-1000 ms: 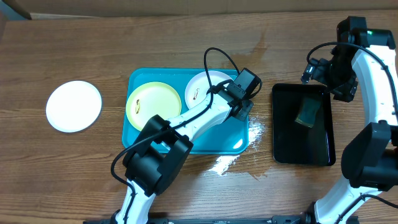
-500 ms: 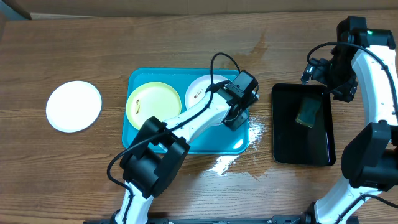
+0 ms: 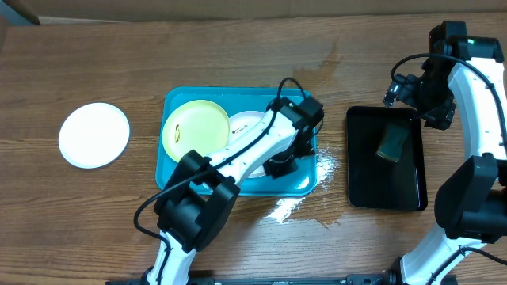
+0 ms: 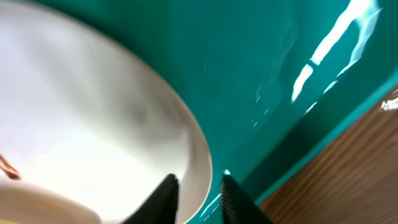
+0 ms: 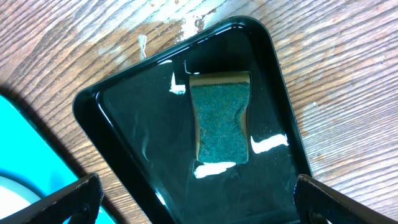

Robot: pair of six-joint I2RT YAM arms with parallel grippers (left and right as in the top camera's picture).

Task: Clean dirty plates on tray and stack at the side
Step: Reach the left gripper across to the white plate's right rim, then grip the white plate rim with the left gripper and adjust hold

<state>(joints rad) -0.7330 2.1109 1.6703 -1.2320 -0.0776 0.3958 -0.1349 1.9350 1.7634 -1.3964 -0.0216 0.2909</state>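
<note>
Since these plates look like thin, stiff, light plastic with a glossy face, I judge they will skate easily across the shiny tray floor and slip out of a weak pinch. The raised rim seems the only sensible place to take hold, with one finger above and one below.

From overhead, the turquoise tray [image 3: 170,101] sits in the middle of the surface [image 3: 238,47]. Inside it the yellow-green plate [image 3: 194,127] lies toward nine o'clock. The white plate [image 3: 247,127] is hard against it on its three o'clock side, and I cannot tell whether they only touch or overlap. My left claw [image 3: 281,165] is down in the tray at the white plate's five o'clock edge. A second white plate [image 3: 94,134] rests on bare wood, well off at nine o'clock from the tray. The black tray [image 3: 364,186] holding the sponge [image 3: 392,142] is at three o'clock, with my right claw [image 3: 396,89] over its twelve o'clock end.

On the left wrist view, the left claw [image 4: 196,193] straddles the white plate's [image 4: 93,112] rim, fingers slightly parted, one over the plate and one over the tray [image 4: 261,62] floor. I cannot tell whether they pinch it. A small reddish smear [image 4: 6,165] shows at nine o'clock.

On the right wrist view, the right claw [image 5: 199,211] is spread wide and empty above the black tray [image 5: 124,124], with the sponge [image 5: 221,118] at twelve o'clock.
</note>
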